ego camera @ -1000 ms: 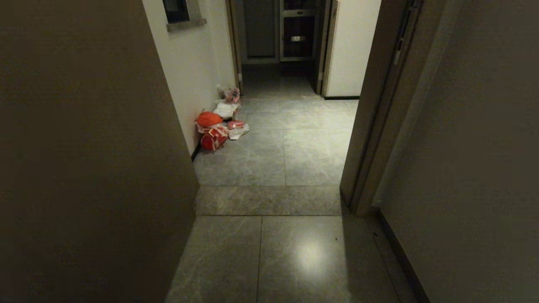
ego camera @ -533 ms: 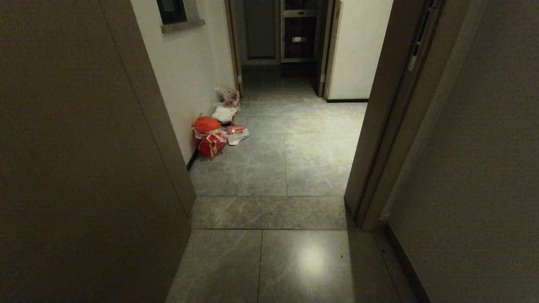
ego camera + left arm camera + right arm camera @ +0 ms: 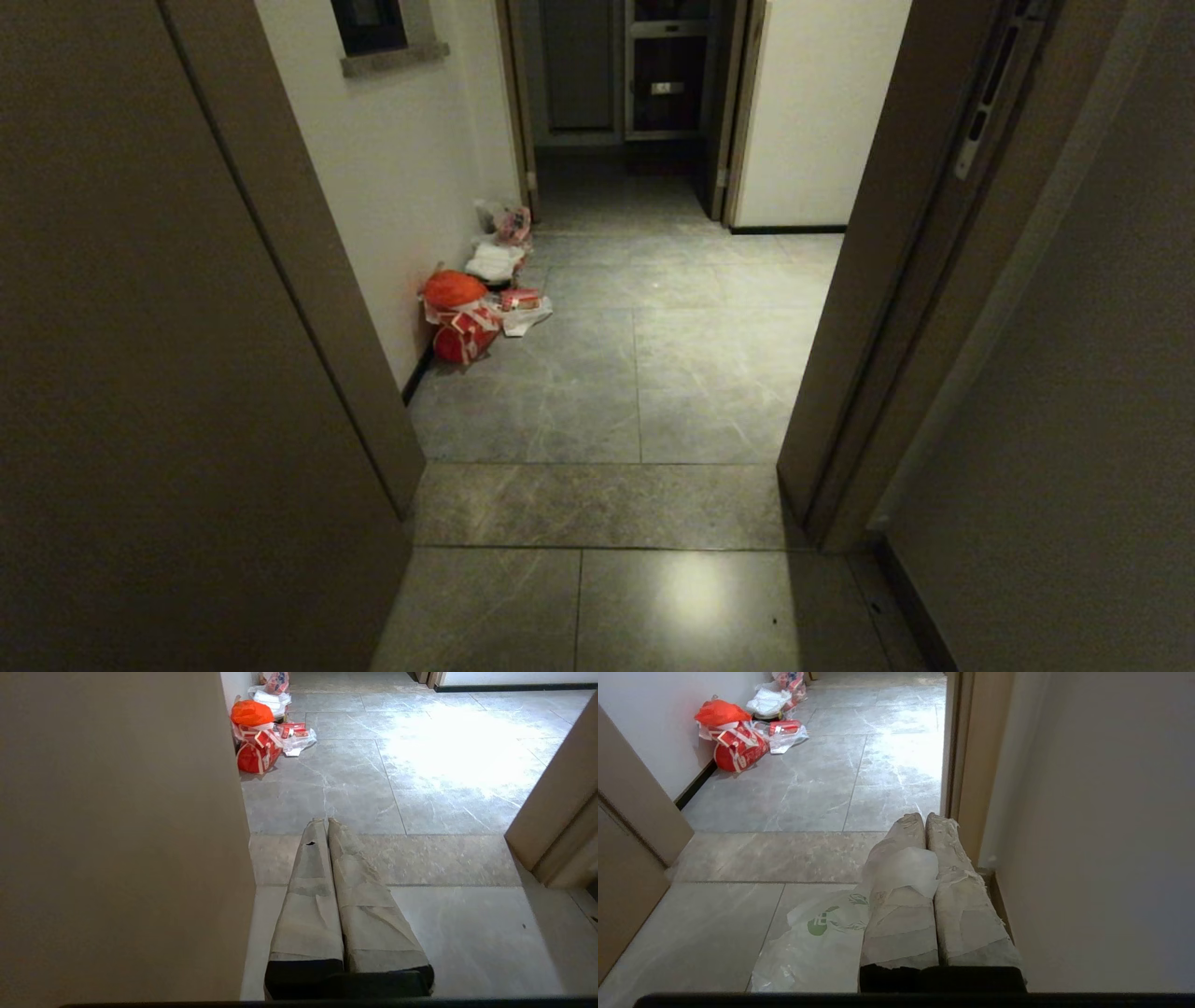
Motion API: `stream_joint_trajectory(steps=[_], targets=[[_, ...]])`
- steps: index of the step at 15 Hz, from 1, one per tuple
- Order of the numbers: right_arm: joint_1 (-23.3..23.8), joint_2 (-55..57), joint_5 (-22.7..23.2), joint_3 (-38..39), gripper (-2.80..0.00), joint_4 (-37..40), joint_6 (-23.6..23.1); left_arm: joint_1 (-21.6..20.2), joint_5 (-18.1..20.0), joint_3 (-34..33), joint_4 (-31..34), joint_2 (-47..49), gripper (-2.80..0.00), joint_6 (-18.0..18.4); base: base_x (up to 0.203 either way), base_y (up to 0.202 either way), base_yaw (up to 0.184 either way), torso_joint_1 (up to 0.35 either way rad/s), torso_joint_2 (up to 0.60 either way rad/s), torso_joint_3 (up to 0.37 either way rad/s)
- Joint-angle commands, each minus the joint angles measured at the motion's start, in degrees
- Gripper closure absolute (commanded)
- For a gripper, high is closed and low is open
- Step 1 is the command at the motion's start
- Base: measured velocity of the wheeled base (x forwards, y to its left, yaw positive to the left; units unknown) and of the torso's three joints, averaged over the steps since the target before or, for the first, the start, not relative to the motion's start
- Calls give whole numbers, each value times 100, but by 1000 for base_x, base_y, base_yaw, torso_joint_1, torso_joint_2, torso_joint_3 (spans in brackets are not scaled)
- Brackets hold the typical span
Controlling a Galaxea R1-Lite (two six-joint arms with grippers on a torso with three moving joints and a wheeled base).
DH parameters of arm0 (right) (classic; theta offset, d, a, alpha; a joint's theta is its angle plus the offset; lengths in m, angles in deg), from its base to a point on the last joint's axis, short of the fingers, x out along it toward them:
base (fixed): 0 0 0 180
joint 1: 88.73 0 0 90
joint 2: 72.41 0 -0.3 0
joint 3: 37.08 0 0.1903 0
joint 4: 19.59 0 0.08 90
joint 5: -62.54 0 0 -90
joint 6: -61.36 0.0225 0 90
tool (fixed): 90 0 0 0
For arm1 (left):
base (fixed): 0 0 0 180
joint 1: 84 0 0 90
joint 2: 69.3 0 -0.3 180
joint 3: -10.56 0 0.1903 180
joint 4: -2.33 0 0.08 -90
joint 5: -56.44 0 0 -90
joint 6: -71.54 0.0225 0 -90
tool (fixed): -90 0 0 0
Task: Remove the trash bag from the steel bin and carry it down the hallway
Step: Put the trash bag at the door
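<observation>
Two hands show only in their own wrist views, each with its paper-wrapped fingers pressed together. The right hand pinches the trash bag, whose thin whitish plastic with green print drapes over one finger and hangs beside and below it, above the grey tiles. The left hand holds nothing. Ahead of both hands the hallway runs on through a doorway. Well ahead of the hands, against the cream wall, lies a heap: an orange-red bag, a red package and white bags.
</observation>
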Motion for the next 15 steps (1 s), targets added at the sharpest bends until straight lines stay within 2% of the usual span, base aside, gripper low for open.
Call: stream_joint_trajectory(steps=[1,15], targets=[[1,-1,2,18,0,-2,-1,7,-3,-9,1,0,0,-3,194,0,1,-2,2,2],[1,-10,2,18,0,7,-1,-2,-3,-9,1,0,0,6,193,0,2,2,3,2]])
